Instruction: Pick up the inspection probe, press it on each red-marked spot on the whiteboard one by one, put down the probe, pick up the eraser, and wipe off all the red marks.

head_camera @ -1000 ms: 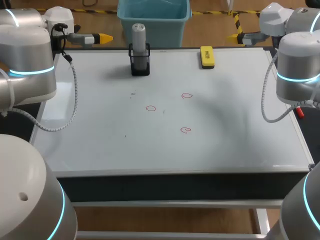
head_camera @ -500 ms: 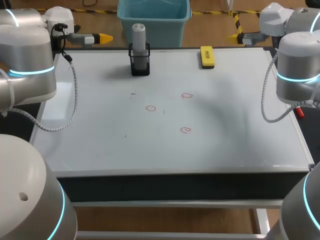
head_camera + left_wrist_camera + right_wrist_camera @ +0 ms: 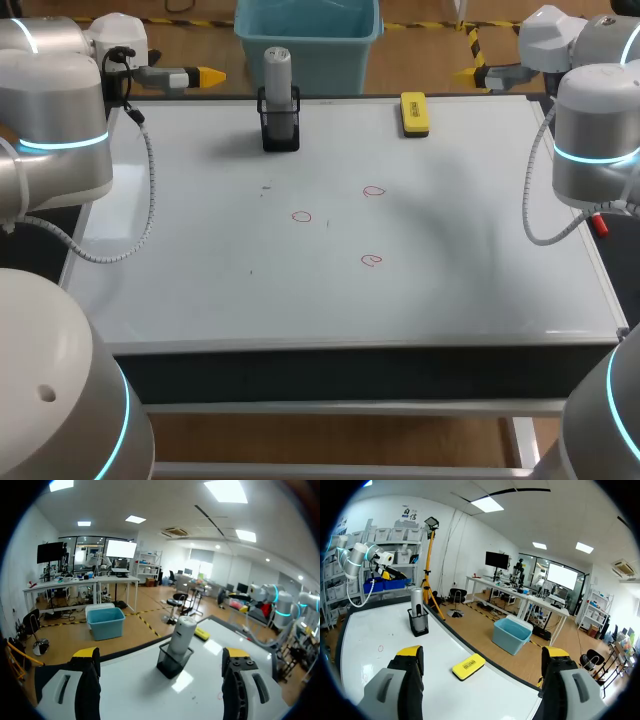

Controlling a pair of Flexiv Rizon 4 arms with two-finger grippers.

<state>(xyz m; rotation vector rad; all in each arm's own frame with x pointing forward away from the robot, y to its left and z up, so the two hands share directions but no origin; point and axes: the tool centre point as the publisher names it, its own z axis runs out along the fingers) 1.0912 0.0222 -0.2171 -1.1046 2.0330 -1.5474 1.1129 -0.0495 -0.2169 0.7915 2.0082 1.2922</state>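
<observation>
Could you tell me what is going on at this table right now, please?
Nothing is being handled yet. Both arms sit at the far corners of the whiteboard, with the left tool and right tool open and empty. The inspection probe stands upright in its black mesh holder at the far edge, and the yellow eraser lies flat further right along that edge. Three red marks are on the board, none wiped off. The job looks to be at its start.
</observation>
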